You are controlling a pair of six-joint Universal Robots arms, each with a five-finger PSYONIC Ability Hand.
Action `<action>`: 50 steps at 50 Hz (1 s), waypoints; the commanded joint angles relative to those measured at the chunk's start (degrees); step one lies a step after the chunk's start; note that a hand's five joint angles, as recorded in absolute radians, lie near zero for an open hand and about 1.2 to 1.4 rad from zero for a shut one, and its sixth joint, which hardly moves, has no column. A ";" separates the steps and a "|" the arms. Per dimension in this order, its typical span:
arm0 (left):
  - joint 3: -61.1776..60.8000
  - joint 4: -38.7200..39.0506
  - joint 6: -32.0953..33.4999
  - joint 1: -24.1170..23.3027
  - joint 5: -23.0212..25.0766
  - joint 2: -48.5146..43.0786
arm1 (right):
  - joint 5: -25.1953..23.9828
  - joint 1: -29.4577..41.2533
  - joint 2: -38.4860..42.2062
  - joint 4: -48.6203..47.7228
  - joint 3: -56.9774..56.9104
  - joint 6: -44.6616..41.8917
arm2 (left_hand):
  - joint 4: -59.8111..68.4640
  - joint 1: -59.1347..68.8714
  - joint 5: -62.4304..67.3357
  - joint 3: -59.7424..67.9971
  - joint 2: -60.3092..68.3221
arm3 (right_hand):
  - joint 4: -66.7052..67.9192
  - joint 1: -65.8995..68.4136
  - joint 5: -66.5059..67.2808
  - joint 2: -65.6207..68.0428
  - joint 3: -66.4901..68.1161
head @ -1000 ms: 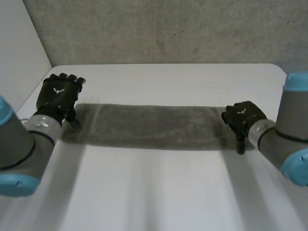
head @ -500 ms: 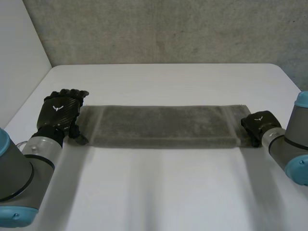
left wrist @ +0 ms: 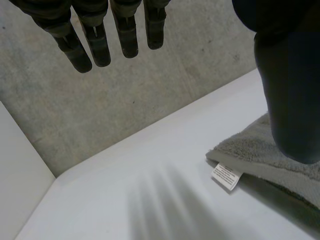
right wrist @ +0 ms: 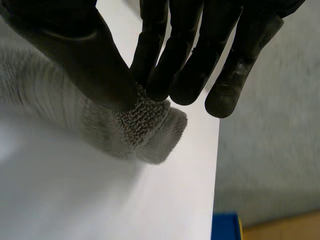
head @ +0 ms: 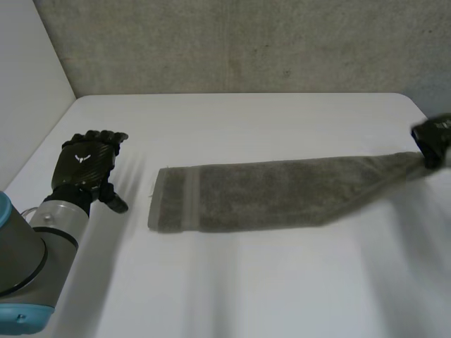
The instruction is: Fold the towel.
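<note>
I see the towel [head: 282, 191] lying as a long narrow strip on the white table [head: 232, 282]. My right hand [right wrist: 75, 55] is clamped on one end of the towel: thumb and fingers [right wrist: 182, 60] pinch the bunched cloth. This end seems a little raised, though I cannot be sure. My left hand [head: 84, 163] is near the towel's other end, not touching it, fingers straight and apart. A small white label [left wrist: 226, 176] sticks out at that end's corner.

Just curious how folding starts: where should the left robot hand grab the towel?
Probably the short end of the towel by the label, from the side where the left robot hand is: that end lies flat and free, while the right robot hand pinches the other end.
</note>
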 commanded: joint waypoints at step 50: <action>-0.72 4.80 0.04 -1.03 -0.35 -0.19 | 1.48 27.35 5.14 -7.44 11.34 5.89 | -4.80 -5.15 -12.54 -3.91 -4.72 | 3.72 11.62 5.87 3.94 4.22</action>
